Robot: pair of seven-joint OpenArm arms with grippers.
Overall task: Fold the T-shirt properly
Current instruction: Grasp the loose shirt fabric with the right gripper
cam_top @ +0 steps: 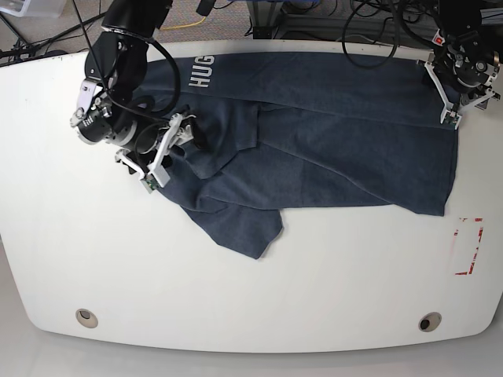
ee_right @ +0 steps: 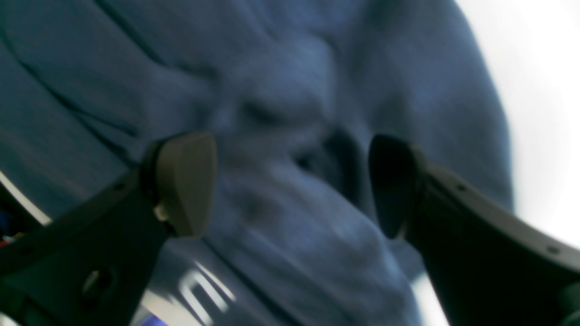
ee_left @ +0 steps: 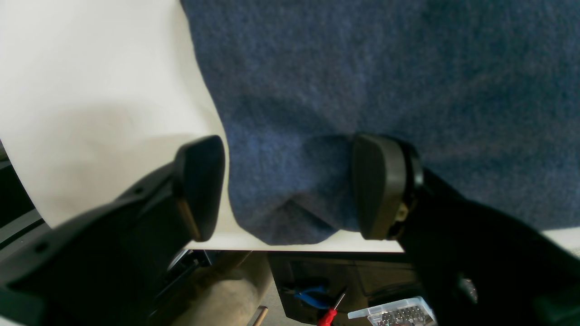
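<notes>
The dark navy T-shirt [cam_top: 330,157] lies spread and wrinkled across the white table [cam_top: 236,290], with the white letters "HUG" [cam_top: 203,72] showing at the far left. My left gripper [ee_left: 290,188] is open, its fingers on either side of a shirt corner [ee_left: 290,213] at the table's edge; in the base view it [cam_top: 454,111] is at the far right. My right gripper [ee_right: 290,183] is open over bunched cloth [ee_right: 281,136] at the shirt's left side [cam_top: 174,149]. Blurred white lettering [ee_right: 199,285] shows below it.
A red tape mark [cam_top: 469,247] sits on the table at the right. Two round holes [cam_top: 86,317] [cam_top: 428,321] are near the front edge. Below the table edge lie blue pliers [ee_left: 310,296], a red screwdriver [ee_left: 331,312] and a clear bit box [ee_left: 394,312]. Cables hang behind the table.
</notes>
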